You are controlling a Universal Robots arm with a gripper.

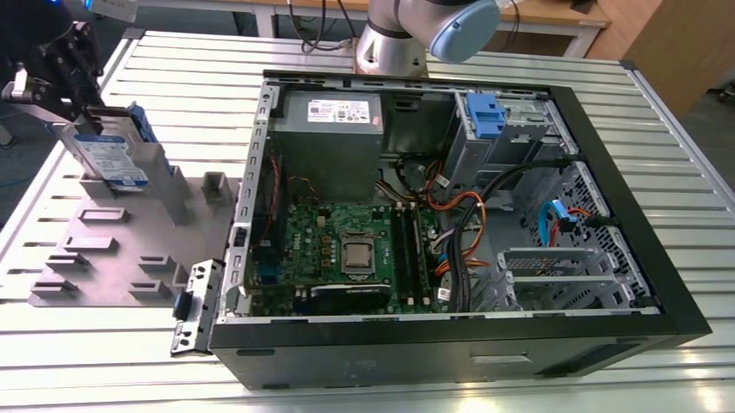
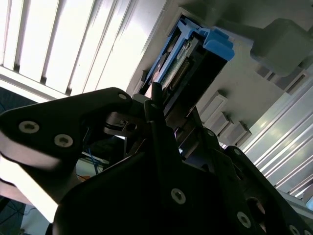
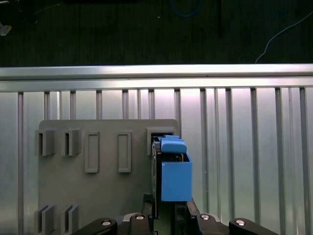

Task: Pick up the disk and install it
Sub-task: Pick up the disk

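Note:
The disk (image 1: 112, 160) is a silver-grey drive with a white-and-blue label and blue rails. It stands upright at the exterior view's left, over the far part of the grey fixture plate (image 1: 109, 258). My gripper (image 1: 95, 127) comes down on it from above and is shut on its upper edge. In the first wrist view the disk (image 3: 173, 171) shows edge-on with its blue carrier, rising from my gripper (image 3: 168, 216) over a slot in the plate (image 3: 102, 196). In the second wrist view the disk (image 2: 188, 61) sticks out past the dark fingers (image 2: 155, 105). Whether its lower edge touches the plate is hidden.
An open computer case (image 1: 643, 284) lies on the slatted metal table (image 1: 172, 69) at the exterior view's right, with a motherboard (image 1: 344, 249), a grey power-supply box (image 1: 330, 129), cables and another blue drive carrier (image 1: 487, 116) in its bay. The arm's base (image 1: 397, 43) stands behind the case.

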